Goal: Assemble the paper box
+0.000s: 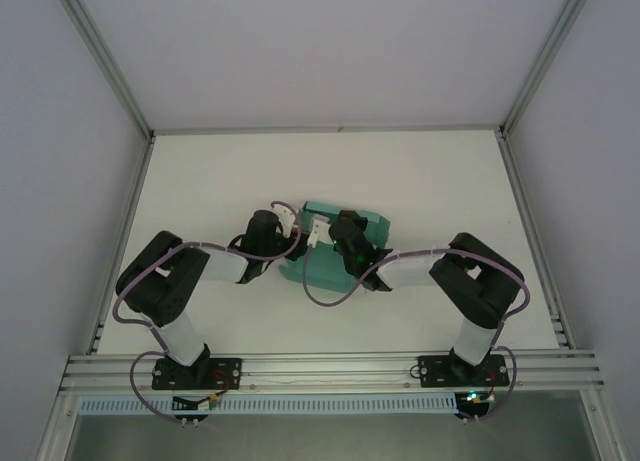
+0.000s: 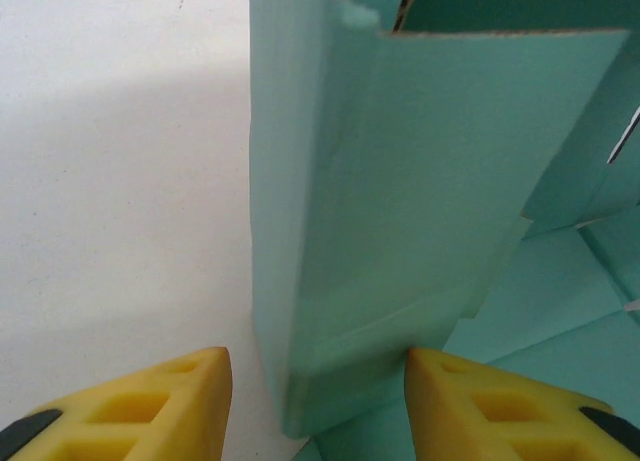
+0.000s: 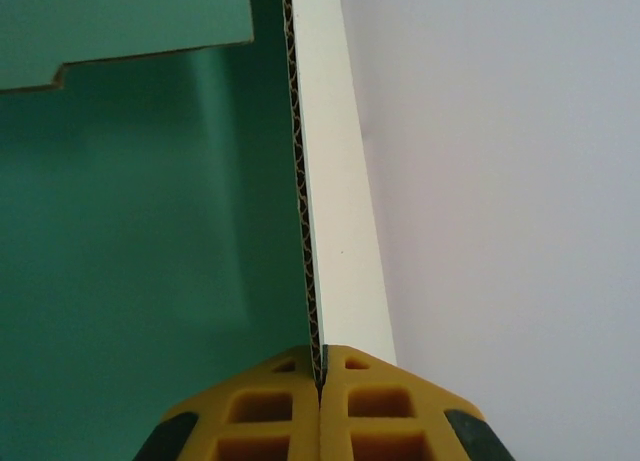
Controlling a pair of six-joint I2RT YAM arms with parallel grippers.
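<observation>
Paper box partly folded, at middle of white bench, between both arms. Left end effector spread, fingers either side of raised teal flap. Right end effector pinching corrugated wall edge.

Bare white tabletop lay from 11 to 3 o'clock of the teal-green corrugated card box; free approach there. At 9 o'clock the left arm blocked, at 4 o'clock the right arm. An upright box wall stood between the left gripper's parted fingers; the right gripper clamped a wall edge.
</observation>
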